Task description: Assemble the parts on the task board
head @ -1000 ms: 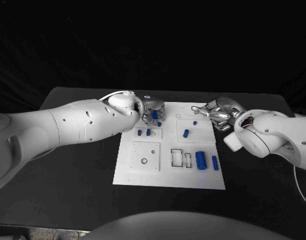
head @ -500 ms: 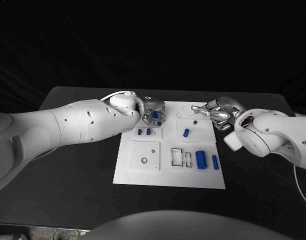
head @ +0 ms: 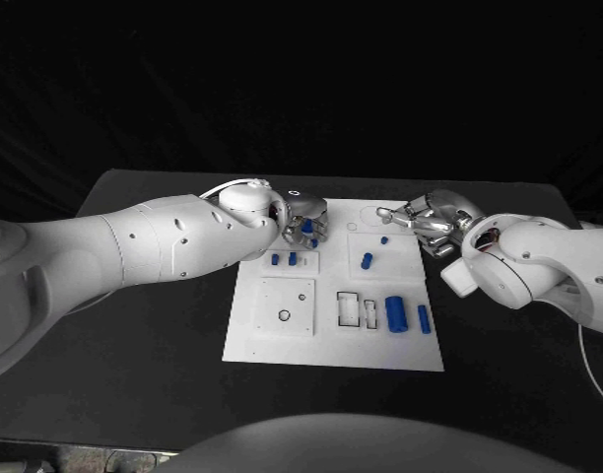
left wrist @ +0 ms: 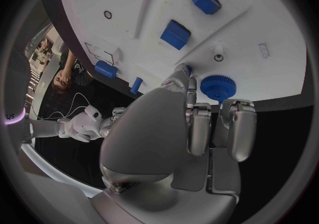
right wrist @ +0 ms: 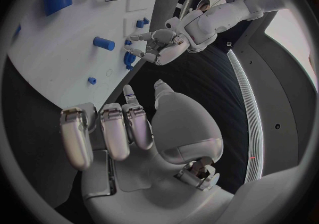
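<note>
The white task board [head: 334, 340] lies mid-table. My left hand [head: 299, 217] is at the board's far left part, thumb and fingers closed round a blue ridged round part [left wrist: 218, 86] that stands on the board [left wrist: 166, 0]. Two blue blocks [left wrist: 175, 34] sit just in front of it, on the near side. My right hand [head: 421, 219] hovers over the board's far right corner, fingers apart and nothing in it. Loose blue parts lie on the board: a short pin [head: 368, 262], a wide piece [head: 395, 314] and a thin one [head: 424, 319].
Two outlined slots [head: 347, 308] and a square plate with a hole [head: 286, 307] mark the board's near half. The right wrist view shows my left hand [right wrist: 162, 43] across the board [right wrist: 60, 48], with a blue cylinder [right wrist: 104, 43] between. Black table [head: 160, 325] surrounds the board.
My left hand has edged slightly to the right at the board's far part. The right hand and the loose parts have stayed put.
</note>
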